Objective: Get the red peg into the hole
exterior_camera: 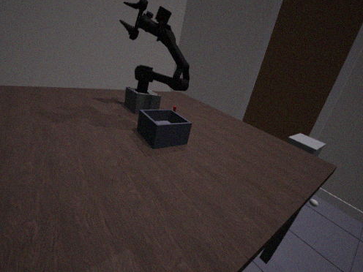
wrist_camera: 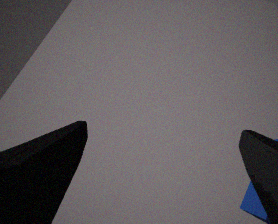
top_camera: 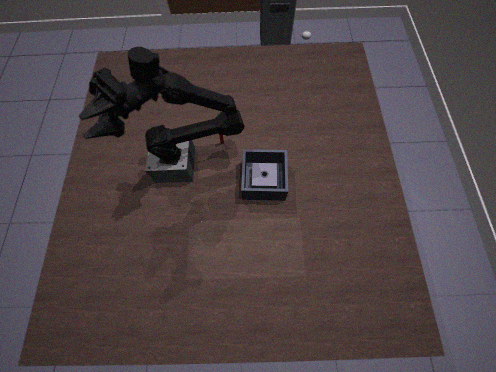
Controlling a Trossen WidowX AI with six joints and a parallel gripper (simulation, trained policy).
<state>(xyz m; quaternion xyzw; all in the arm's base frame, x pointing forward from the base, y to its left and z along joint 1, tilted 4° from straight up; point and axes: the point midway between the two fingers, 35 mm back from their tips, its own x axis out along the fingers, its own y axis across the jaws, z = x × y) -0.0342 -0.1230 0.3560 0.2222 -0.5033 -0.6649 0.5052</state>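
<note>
The red peg [top_camera: 222,138] [exterior_camera: 175,109] stands on the table, partly hidden under the arm's elbow in the top view; in the exterior view only its top shows behind the box. The open dark blue-grey box [top_camera: 264,194] [exterior_camera: 172,135] stands on the table near the arm's base. The light plate [top_camera: 257,180] [exterior_camera: 162,122] lies at its bottom, with a dark hole [top_camera: 264,174] near its middle. My gripper [top_camera: 82,127] [exterior_camera: 121,12] [wrist_camera: 162,133] is open and empty, raised high behind the base, far from peg and box, and faces away from them.
The arm's grey base block [top_camera: 172,175] [exterior_camera: 143,103] stands on the brown table [top_camera: 240,314] [exterior_camera: 91,200], beside the peg. A grey cabinet [top_camera: 277,21] and a small white ball [top_camera: 306,35] [exterior_camera: 313,202] are beyond the table. A blue shape [wrist_camera: 254,202] shows behind one finger in the wrist view.
</note>
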